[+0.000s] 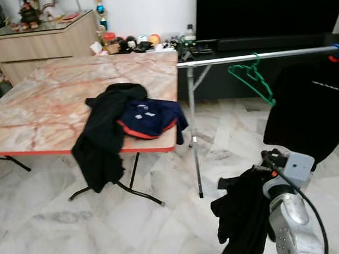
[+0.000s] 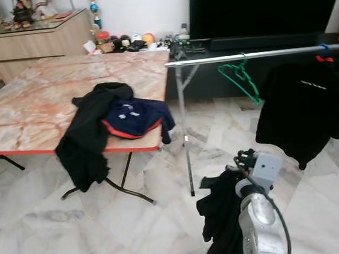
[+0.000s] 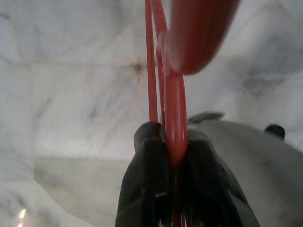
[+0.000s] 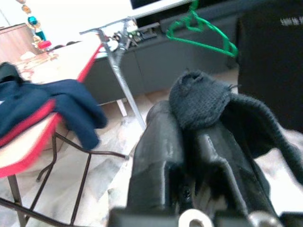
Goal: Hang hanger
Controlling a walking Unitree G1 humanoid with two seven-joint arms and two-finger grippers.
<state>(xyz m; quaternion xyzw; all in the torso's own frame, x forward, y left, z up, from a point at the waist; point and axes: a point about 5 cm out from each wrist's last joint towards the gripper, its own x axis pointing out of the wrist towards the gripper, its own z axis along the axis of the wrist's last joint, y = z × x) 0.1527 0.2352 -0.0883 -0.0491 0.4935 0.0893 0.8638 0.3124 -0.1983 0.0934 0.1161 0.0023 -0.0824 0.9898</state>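
Left wrist view: left gripper (image 3: 174, 142) is clamped tight on a red hanger (image 3: 174, 101), the thin red bars running up between the two black fingers (image 3: 147, 161) over marble floor (image 3: 71, 94). In the right wrist view the right gripper (image 4: 199, 123) is closed on a bunch of black garment (image 4: 201, 99), fabric bulging out over the fingertips. From the head camera, that black garment (image 1: 242, 215) is seen draped down beside the silver right arm (image 1: 291, 214), low and in front of the clothes rail (image 1: 258, 56). On the rail an empty green hanger (image 1: 251, 78) is hung tilted, and a black shirt (image 1: 316, 108) is hung further right. On the marble-pattern table (image 1: 37, 109), a black jacket (image 1: 102, 139) is slumped over the edge, touching a navy garment with red trim (image 1: 151, 118).
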